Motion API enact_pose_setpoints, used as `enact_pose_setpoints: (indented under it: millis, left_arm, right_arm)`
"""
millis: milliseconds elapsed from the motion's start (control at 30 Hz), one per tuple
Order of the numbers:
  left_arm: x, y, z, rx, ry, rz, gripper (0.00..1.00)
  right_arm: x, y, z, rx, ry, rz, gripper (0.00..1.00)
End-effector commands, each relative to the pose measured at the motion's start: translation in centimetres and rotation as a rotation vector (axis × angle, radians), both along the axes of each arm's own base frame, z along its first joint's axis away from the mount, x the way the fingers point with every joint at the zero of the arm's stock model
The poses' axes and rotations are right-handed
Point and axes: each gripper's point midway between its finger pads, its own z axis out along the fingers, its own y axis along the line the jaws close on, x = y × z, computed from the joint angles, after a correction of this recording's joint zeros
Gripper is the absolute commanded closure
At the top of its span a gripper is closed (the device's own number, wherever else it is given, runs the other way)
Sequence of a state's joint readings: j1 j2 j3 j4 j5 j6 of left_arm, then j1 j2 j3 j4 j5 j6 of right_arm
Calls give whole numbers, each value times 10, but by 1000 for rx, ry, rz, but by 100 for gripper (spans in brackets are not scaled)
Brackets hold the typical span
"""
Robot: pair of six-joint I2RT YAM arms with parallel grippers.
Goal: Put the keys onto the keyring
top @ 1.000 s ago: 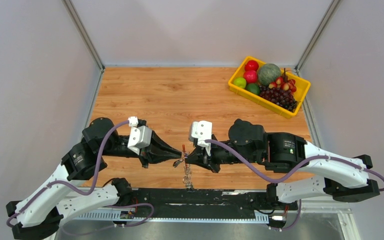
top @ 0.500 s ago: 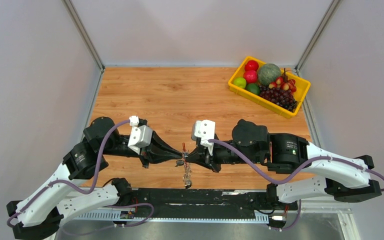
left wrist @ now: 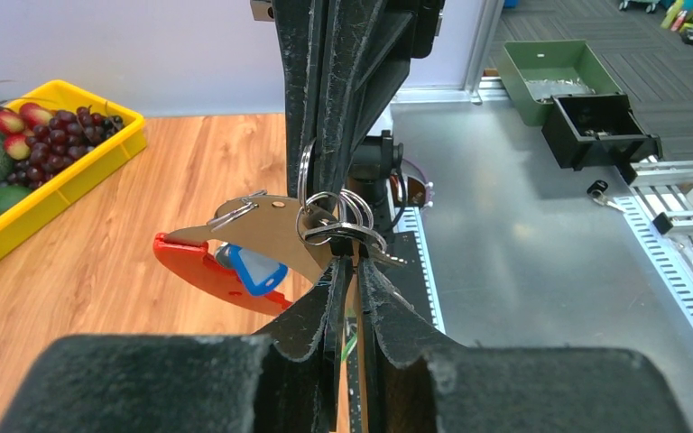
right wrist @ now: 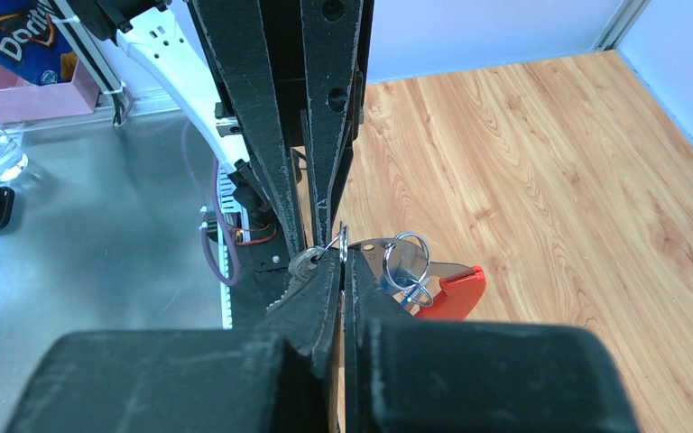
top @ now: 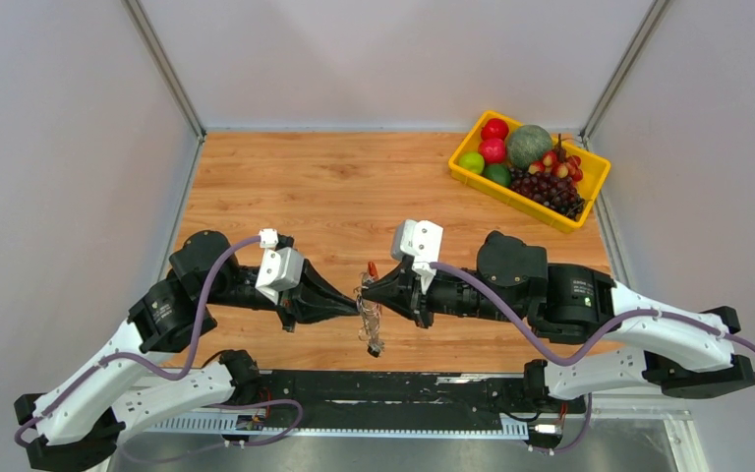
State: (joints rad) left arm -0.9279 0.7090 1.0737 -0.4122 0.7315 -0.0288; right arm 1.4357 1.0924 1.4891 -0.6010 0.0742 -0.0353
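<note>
The keyring point(left wrist: 254, 233), a grey strip with a red curved part point(left wrist: 200, 275), hangs in the air between both grippers above the table's front edge. Wire rings point(left wrist: 332, 219) and a blue-headed key point(left wrist: 257, 269) hang on it. My left gripper point(left wrist: 352, 257) is shut on the keys at the rings, a silver blade point(left wrist: 381, 254) sticking out beside its tips. My right gripper point(right wrist: 341, 257) is shut on a thin wire ring point(right wrist: 342, 238), with a silver key point(right wrist: 305, 262) to its left and the keyring point(right wrist: 456, 289) to its right. From above, both tips meet at the keys point(top: 371, 329).
A yellow fruit tray point(top: 511, 197) stands at the table's far right corner and also shows in the left wrist view as the fruit tray point(left wrist: 54, 189). A metal base plate point(top: 403, 433) and the black arm mounts run along the near edge.
The right gripper has moved a little away from the near edge with the bunch between both grippers. The right arm has turned a little. The left jaws have closed slightly.
</note>
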Motion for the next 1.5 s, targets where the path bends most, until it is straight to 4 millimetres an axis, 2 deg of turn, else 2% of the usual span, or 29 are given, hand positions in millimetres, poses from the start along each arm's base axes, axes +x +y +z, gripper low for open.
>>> enact_pose_setpoints:
  millis: [0,267,467,600,800,1033,1200,1467]
  left_arm:
    - [-1,-1,6,-24,-8,-7,83]
    - [6,4,5,-22,-20,54,81]
    - [14,10,7,-15,-23,126,78]
    - [23,22,21,-41,-48,217,75]
    - [21,34,47,-114,-91,254,66]
    - [12,33,68,-181,-116,210,62]
    - [9,25,68,-189,-104,163,64]
    - [14,13,61,-176,-89,145,78]
  right_arm:
    - [4,4,31,122,-20,-29,100]
    - [4,-2,45,217,-21,-40,100]
    - [4,-3,42,220,-31,-44,100]
    - [6,-6,36,207,-31,-59,100]
    - [11,-6,29,187,-36,-84,100]
    - [11,-7,26,182,-35,-90,100]
    - [11,-7,27,184,-31,-87,100]
    - [8,-6,30,193,-30,-78,100]
